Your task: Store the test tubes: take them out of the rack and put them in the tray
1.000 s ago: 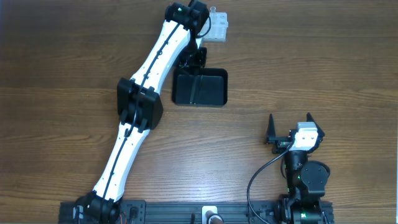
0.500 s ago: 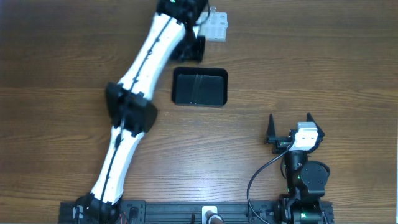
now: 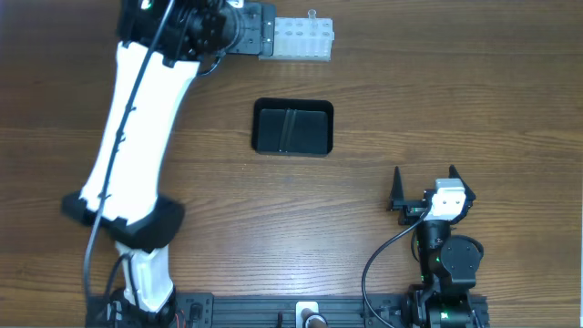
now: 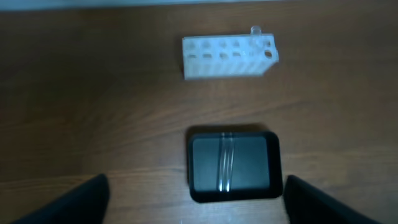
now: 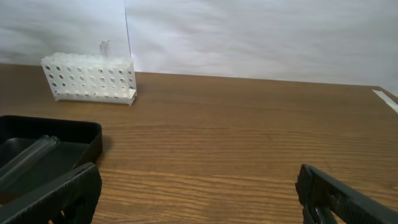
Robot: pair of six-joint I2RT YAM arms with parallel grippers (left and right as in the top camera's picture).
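A white rack [image 3: 299,38] [image 4: 229,56] [image 5: 89,78] stands at the table's far side with one clear test tube [image 3: 312,15] [image 4: 255,30] [image 5: 104,46] upright in its right end. Nearer, the black tray [image 3: 258,137] [image 4: 190,168] [image 5: 94,146] holds two clear tubes [image 3: 290,128] [image 4: 225,163] [image 5: 28,155] lying side by side. My left gripper [image 3: 262,35] [image 4: 196,202] hangs high above the table, open and holding nothing. My right gripper [image 3: 425,187] [image 5: 199,205] rests low near its base at the right, open and empty.
The wood table [image 3: 455,82] is bare around the rack and tray. A pale wall [image 5: 261,37] rises behind the table's far edge. The left arm's white links [image 3: 137,118] stretch up the left side of the top view.
My left arm has lifted and swung left, away from the tray's far edge, and now looks down from higher up. The right arm has not moved.
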